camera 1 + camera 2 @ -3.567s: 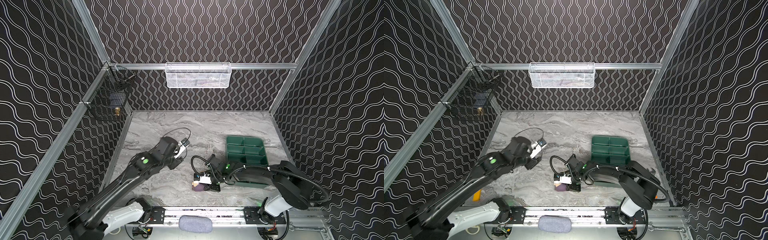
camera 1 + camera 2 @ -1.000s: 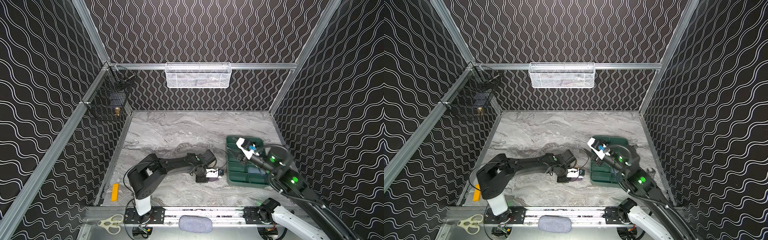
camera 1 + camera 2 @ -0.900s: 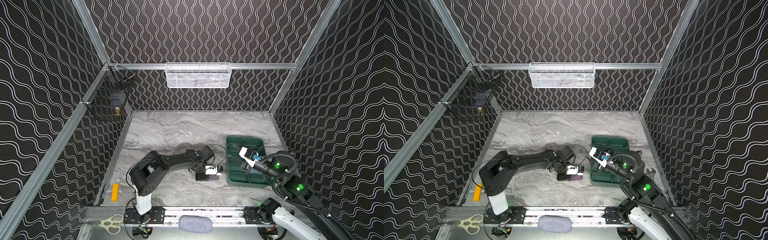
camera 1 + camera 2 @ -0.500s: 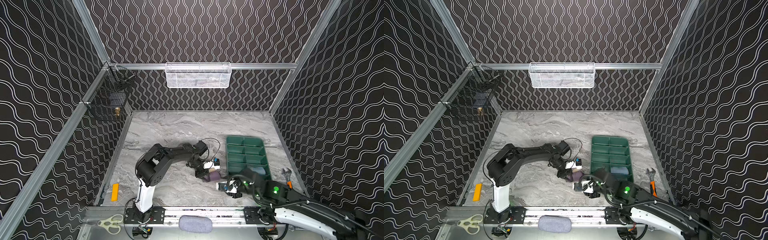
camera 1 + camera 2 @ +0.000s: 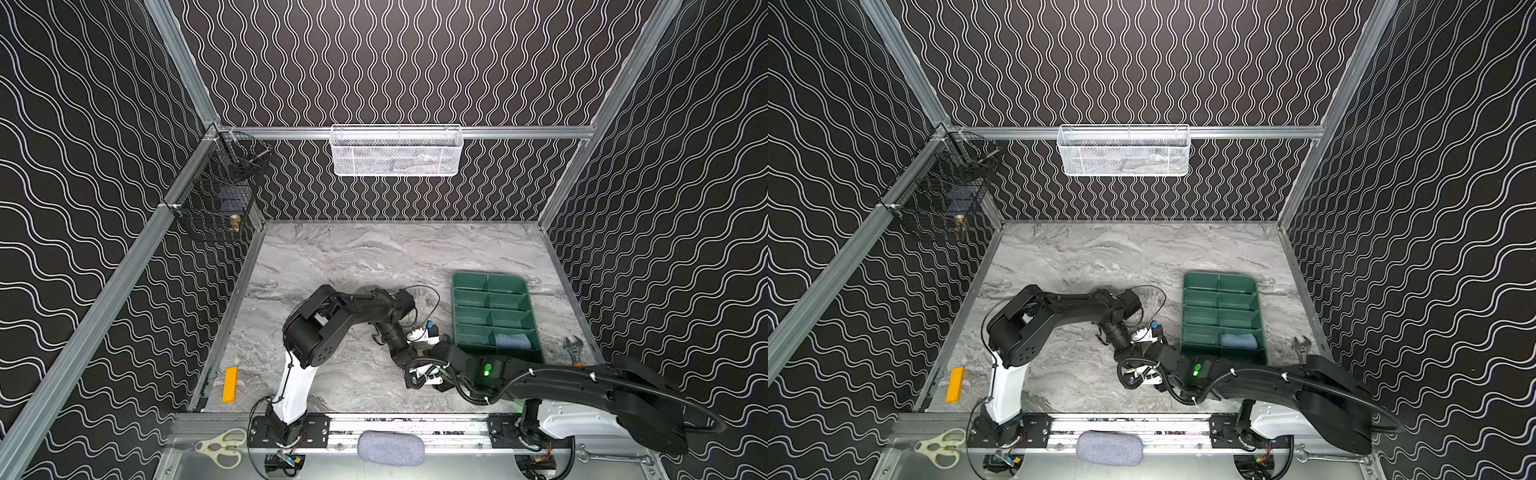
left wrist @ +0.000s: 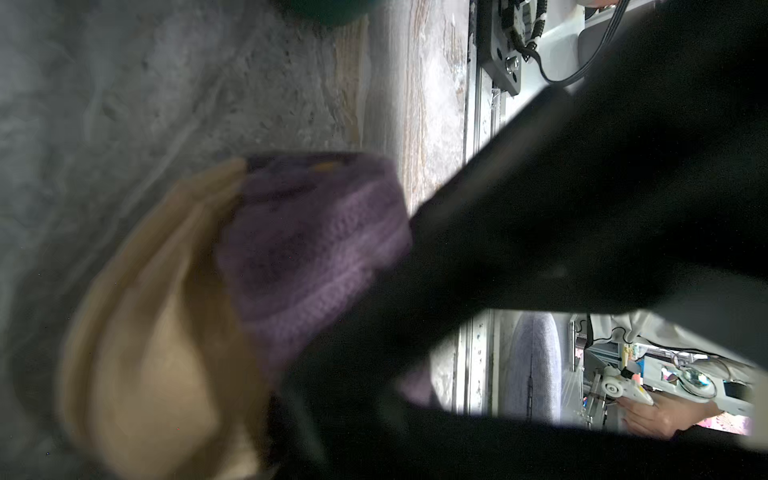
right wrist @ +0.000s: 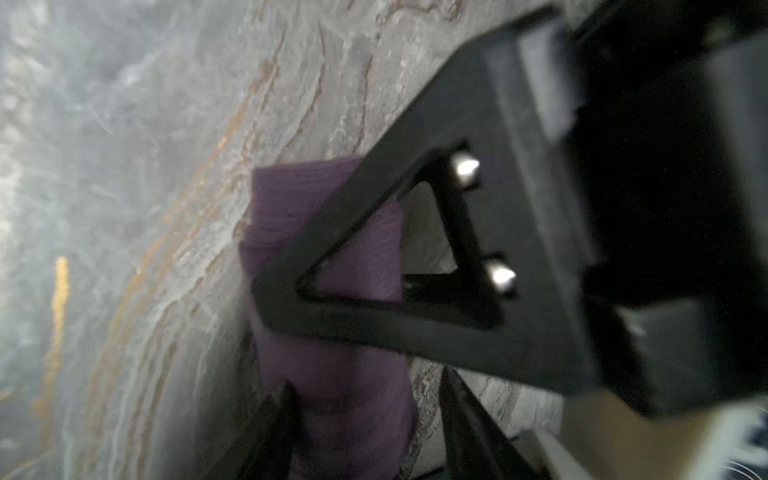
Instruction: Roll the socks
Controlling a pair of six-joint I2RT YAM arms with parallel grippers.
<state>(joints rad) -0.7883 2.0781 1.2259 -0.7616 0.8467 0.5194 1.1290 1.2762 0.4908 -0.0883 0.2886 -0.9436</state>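
Lower centre on the surface [image 5: 353,257], the left hand [image 5: 409,360] is narrowly pinching the purple sock [image 6: 316,245], which is probably soft and springy and best gripped across its roll; the right hand [image 5: 415,376] is crowding it, its opening unclear.

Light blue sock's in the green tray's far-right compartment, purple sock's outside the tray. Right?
Not quite. The light blue sock lies in the green tray's right column, in the second row from the arm bases; both top views show it. The purple sock is outside the tray, as the left wrist view shows.
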